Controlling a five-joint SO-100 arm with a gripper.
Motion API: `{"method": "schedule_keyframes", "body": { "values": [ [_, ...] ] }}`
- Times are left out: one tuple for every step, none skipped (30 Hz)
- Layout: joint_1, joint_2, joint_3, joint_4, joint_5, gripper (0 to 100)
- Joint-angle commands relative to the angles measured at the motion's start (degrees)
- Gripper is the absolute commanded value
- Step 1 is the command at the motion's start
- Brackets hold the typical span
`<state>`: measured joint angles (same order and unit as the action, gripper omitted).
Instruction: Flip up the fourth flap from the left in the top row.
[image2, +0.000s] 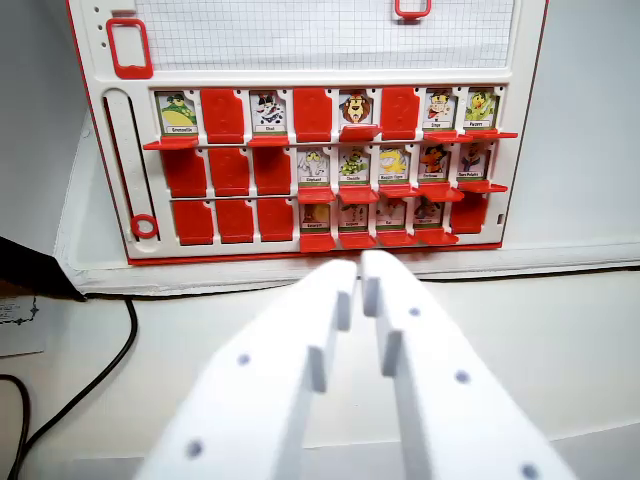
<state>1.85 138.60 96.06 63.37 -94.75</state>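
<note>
The gripper (358, 268) fills the lower frame, its two white jaws drawn nearly together with only a thin slit between them, holding nothing. Its tips sit just short of the board's (320, 60) bottom edge, near 6 o'clock from the target.

The fourth flap (312, 113) in the top row shows only a plain red face with no picture, as do the second (222, 115) and sixth (399, 112); the other top-row slots show cartoon cards. It sits at about 12 o'clock from the gripper tips, well apart from them, with two rows between. Its long axis runs up and down the board, and its face looks toward the camera; the hinge edge cannot be made out.

The step in hand appears to be the approach: the flap is untouched. The next move likely calls for lifting the tips toward 12 o'clock, past the jutting red ledges of the lower rows, and catching the flap's free edge without nudging the lion card (356, 108) at its 3 o'clock or the snowman card (267, 112) at its 9 o'clock.

A black cable (95, 375) lies at 9 o'clock of the gripper, clear of the path.
</note>
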Motion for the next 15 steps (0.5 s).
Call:
{"method": "schedule_keyframes", "body": {
  "values": [
    [-0.18, 2.29, -0.97, 0.00, -0.44, 0],
    [-0.18, 2.37, -0.88, 0.00, -0.44, 0],
    [-0.26, 2.46, -0.79, 0.09, -0.26, 0],
    [-0.35, 2.46, -0.79, 0.26, 0.18, 0],
    [-0.44, 2.46, -0.79, 0.35, 0.44, 0],
    [-0.44, 2.46, -0.79, 0.44, 0.70, 0],
    [-0.53, 2.46, -0.79, 0.44, 0.79, 0],
    [-0.53, 2.46, -0.70, 0.44, 0.79, 0],
    [-0.53, 2.37, -0.70, 0.44, 0.79, 0],
    [-0.53, 2.29, -0.70, 0.44, 0.79, 0],
    [-0.44, 2.29, -0.70, 0.35, 0.88, 0],
    [-0.44, 2.20, -0.70, 0.26, 0.88, 0],
    [-0.44, 2.11, -0.70, 0.18, 0.88, 0],
    [-0.44, 2.11, -0.70, 0.18, 0.88, 0],
    [-0.35, 2.11, -0.62, 0.09, 0.88, 0]
  ]
}}
